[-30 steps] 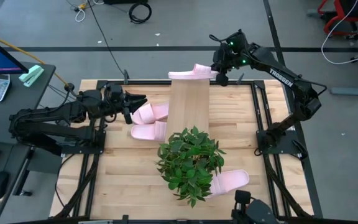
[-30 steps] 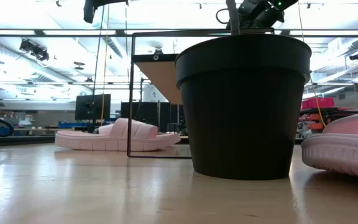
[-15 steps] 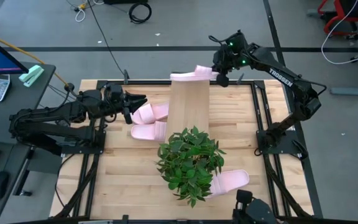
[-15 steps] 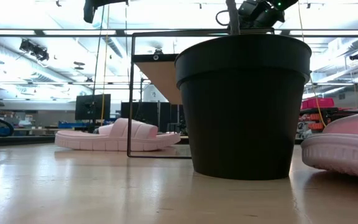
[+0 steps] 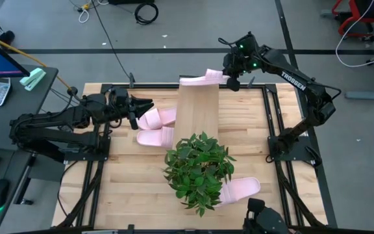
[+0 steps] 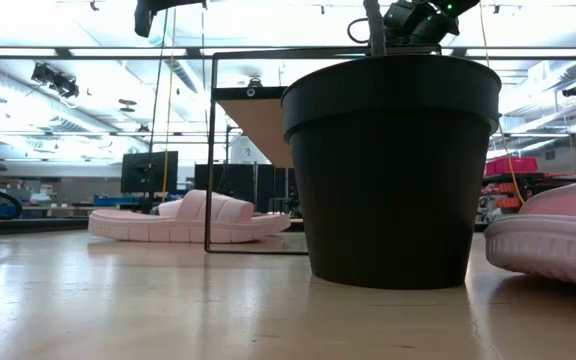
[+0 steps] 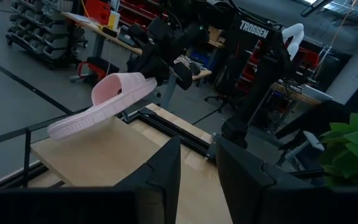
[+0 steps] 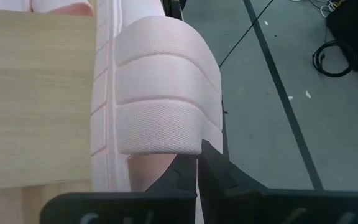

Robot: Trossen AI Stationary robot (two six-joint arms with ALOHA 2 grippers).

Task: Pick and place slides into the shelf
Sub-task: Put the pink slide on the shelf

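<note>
The shelf (image 5: 197, 112) is a narrow light-wood plank top standing mid-table. My right gripper (image 5: 230, 78), at the shelf's far end, is shut on one pale pink slide (image 5: 201, 78). That slide (image 7: 104, 102) also shows tilted over the shelf top (image 7: 98, 155) in the left wrist view. Two slides (image 5: 156, 118) (image 5: 154, 137) lie flat on the table left of the shelf. A fourth slide (image 5: 242, 188) lies beside the plant. My left gripper (image 5: 145, 104) is open and hovers just left of the two slides. My right gripper pinches the slide's broad strap at its edge (image 8: 188, 148) between its two fingers (image 8: 211, 169), coming slanted down from the table's right. The slide lies across the shelf's far end, tilted. Its held end is higher and its free end (image 7: 55, 129) is low over the plank. I cannot tell whether it touches.
A potted plant (image 5: 199, 168) in a black pot (image 6: 393, 170) stands at the shelf's near end and blocks the middle of the low view. Black metal frames (image 5: 274, 123) run along both table sides. The shelf's thin black frame (image 6: 209, 150) shows beside a slide (image 6: 183, 220).
My right gripper has carried the held slide a little toward the table's right and near side, so its free end now sits slightly farther in over the shelf's far end. The left arm has stayed still.
</note>
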